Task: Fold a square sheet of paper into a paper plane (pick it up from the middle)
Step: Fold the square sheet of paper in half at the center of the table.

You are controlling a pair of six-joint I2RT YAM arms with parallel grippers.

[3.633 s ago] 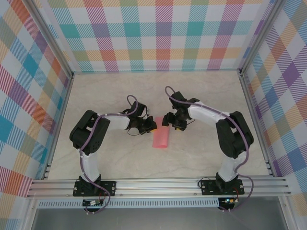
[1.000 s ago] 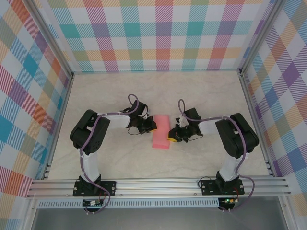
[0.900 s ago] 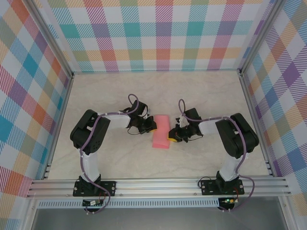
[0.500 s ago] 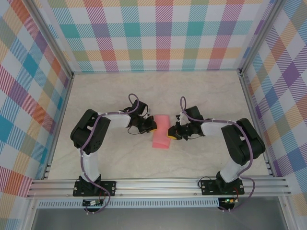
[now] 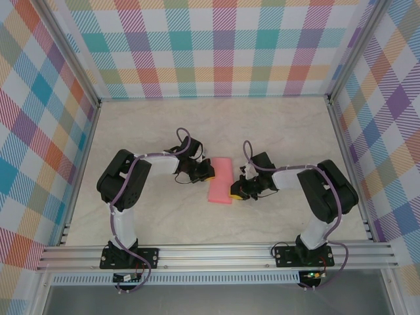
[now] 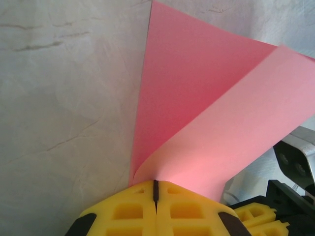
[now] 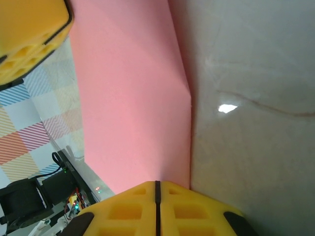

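Pinching the square sheet of paper (image 5: pixel 220 180) w/ jaws closed tight, left gripper (image 5: pixel 205 172) & right gripper (image 5: pixel 235 192) risk tearing it or skewing the crease if pulls mismatch.

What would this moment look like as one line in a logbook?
paper: folded over | left gripper: shut, at its left edge | right gripper: shut, at its right edge

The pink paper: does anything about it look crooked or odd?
Yes. The pink paper is folded over, but its two layers fan apart at an angle instead of lying edge on edge, spreading from the shut left pincer.
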